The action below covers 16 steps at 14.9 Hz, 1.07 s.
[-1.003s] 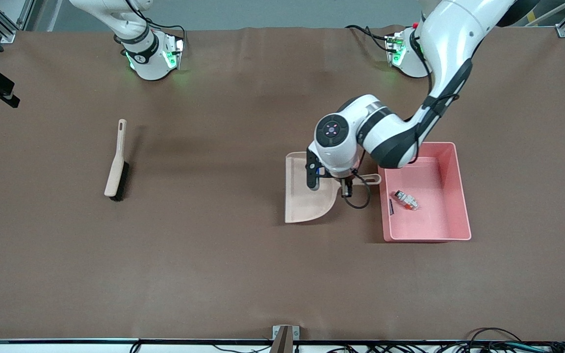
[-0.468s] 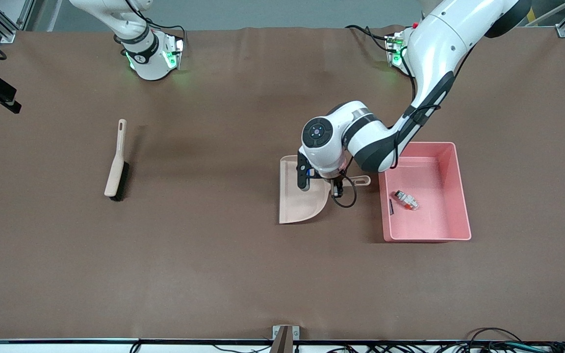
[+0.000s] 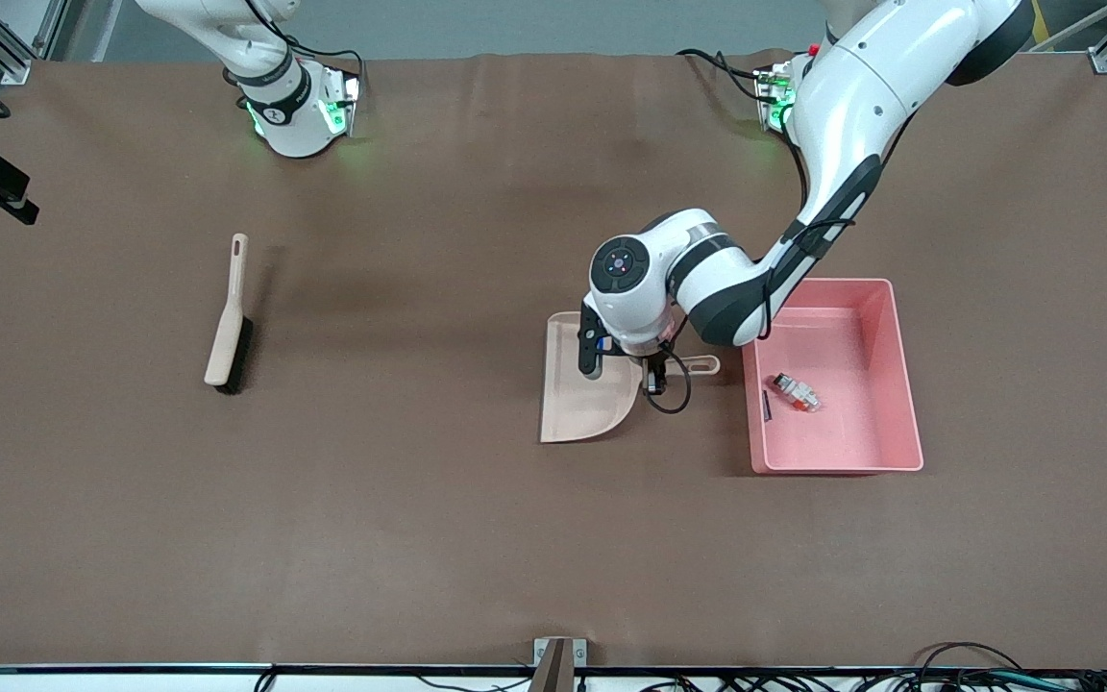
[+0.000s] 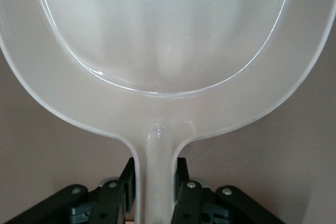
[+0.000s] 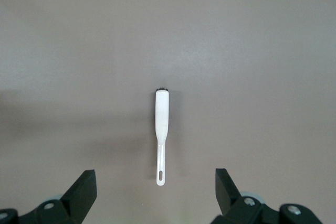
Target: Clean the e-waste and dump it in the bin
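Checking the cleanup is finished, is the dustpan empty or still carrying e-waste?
Empty. The dustpan, its handle in the left gripper, shows a bare scoop; both e-waste pieces lie inside the pink bin.

brown table (image 3: 438, 538), pink bin (image 3: 904, 384) toward the left arm's end, beige dustpan (image 3: 578, 408) beside the bin, brush (image 3: 229, 322) well apart from the bin

2 e-waste pieces (image 3: 792, 392) in the bin (image 3: 890, 375) toward the left arm's end of the table (image 3: 419, 529), dustpan (image 3: 578, 399) just beside the bin, brush (image 3: 228, 322) well apart toward the right arm's end
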{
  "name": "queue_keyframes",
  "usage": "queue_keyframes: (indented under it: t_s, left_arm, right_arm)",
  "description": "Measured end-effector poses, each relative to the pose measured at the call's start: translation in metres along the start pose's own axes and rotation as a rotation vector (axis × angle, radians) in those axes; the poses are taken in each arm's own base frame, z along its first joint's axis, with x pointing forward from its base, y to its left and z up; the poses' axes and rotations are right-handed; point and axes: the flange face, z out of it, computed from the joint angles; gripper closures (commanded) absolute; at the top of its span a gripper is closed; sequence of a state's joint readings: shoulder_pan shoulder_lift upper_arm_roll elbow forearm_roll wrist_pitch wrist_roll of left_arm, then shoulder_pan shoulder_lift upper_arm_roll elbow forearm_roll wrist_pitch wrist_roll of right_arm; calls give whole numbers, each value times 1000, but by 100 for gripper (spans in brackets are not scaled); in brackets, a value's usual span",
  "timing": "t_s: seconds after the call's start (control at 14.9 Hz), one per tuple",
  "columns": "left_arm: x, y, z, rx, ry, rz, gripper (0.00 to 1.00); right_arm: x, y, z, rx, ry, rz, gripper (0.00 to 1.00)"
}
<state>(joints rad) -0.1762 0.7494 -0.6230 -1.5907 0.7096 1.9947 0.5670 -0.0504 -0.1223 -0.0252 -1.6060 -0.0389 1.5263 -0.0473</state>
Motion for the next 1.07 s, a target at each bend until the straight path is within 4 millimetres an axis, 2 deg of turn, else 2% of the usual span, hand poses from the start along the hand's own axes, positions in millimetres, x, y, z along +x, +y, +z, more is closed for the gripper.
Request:
queue_keyframes:
  t_s: [0.07, 0.13, 0.4, 0.6, 0.74, 0.94, 1.07]
  left_arm:
    - [0, 0, 2, -3, 0, 0, 42]
    - [0, 0, 3, -4, 0, -1, 0]
    - [-4, -6, 0, 1, 6, -20, 0]
    - [-15, -18, -10, -28, 38, -120, 0]
    - [-40, -32, -33, -63, 54, -244, 0]
    - [-80, -50, -87, -80, 16, -450, 0]
    - [-99, -52, -123, -74, -26, -646, 0]
  right_arm:
    - [0, 0, 0, 0, -1, 0, 0]
    - [0, 0, 1, 0, -1, 0, 0]
    - [0, 0, 2, 0, -7, 0, 0]
    - [0, 0, 2, 0, -8, 0, 0]
    - [1, 0, 1, -1, -3, 1, 0]
    - [7, 2, -8, -3, 22, 4, 0]
    - [14, 3, -11, -4, 31, 6, 0]
